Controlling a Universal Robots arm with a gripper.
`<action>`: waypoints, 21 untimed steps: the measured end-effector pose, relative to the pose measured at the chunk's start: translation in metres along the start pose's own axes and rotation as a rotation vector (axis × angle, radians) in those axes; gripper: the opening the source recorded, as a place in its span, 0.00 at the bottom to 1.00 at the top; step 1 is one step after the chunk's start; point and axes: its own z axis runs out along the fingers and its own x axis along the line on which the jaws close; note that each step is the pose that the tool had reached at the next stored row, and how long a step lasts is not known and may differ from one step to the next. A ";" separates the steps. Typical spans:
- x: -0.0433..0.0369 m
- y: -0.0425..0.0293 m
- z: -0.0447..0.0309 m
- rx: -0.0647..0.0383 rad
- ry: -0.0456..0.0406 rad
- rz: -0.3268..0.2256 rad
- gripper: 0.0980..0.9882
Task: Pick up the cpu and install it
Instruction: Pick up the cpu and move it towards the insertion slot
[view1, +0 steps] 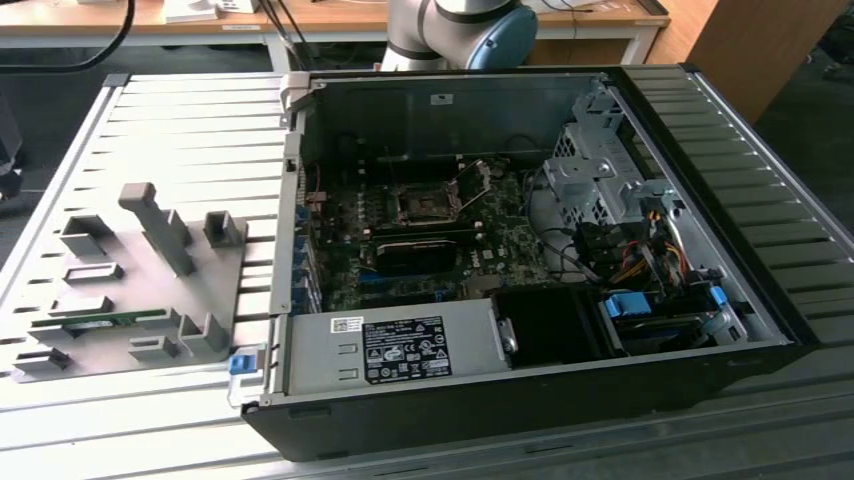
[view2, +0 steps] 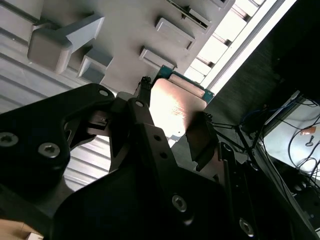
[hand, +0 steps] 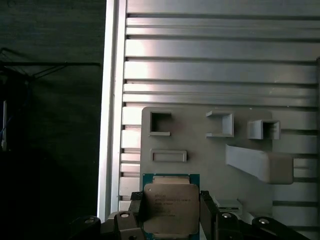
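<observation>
A slatted metal counter (view1: 174, 120) carries everything. On it lies an open computer case (view1: 441, 110), side panel off. Its green motherboard (view1: 400, 280) faces up, with a dark square socket (view1: 424, 205) near the middle. A black oblong block (view1: 420, 252) sits just beside the socket. A grey power supply (view1: 400, 350) fills the near edge of the case. Coloured cables (view1: 641, 250) and a metal drive cage (view1: 587, 175) crowd the case at the exterior view's right. The arm's (view1: 461, 35) base joint rises behind the case.

At the exterior view's left, beside the case, a flat grey fixture plate (view1: 140, 295) holds raised grey blocks and pockets. The biggest is a tall slanted block (view1: 158, 225), and a narrow green board (view1: 114, 320) rests in one slot.

In both wrist views the black claw (hand: 171, 212) is closed on the cpu (hand: 171, 207), one finger (hand: 137, 210) pressed against each of two opposite edges. The cpu is a small flat square with a pale silvery metal top that carries faint print. A thin green board edge peeks out around the top. In the second wrist view its metal top catches a warm glare. Behind the cpu lie the fixture plate and its pockets, near the plate's edge, and it looks raised off them.
</observation>
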 end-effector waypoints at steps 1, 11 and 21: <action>0.0000 0.0003 -0.0027 0.000 0.0000 0.000 0.49; 0.0007 0.0032 -0.0302 0.000 -0.0002 0.000 0.49; 0.0006 0.0049 -0.0500 0.000 -0.0005 0.001 0.49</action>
